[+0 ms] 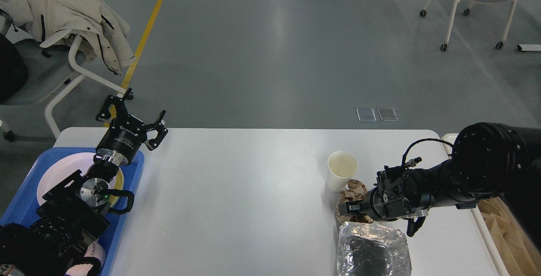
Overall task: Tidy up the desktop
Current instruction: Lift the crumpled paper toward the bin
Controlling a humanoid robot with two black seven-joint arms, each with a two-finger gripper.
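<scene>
Closest to me on the right lies a shiny foil tray [374,248], crinkled and dark inside, resting on the desktop [236,200], the big white table that fills most of what I see. Just past the foil tray is a crumpled brown paper ball [353,193], and my right gripper [348,208] is right at it. I think this is the step I am on: grab the paper and drop it in the bin [503,225] at the right edge of the table, which already has brown paper in it. To do this well, I should get the fingers on both sides of the paper, squeeze gently, and lift straight up so I do not bump the paper cup [341,170] standing just behind it. That gripper is wide open, so it does not have the paper yet. On the left, a blue tray [25,191] holds a white plate [55,174]. My left gripper [132,113] hangs over the far end of that tray with its fingers spread wide, holding nothing. Beyond the table is gray floor with chairs.
</scene>
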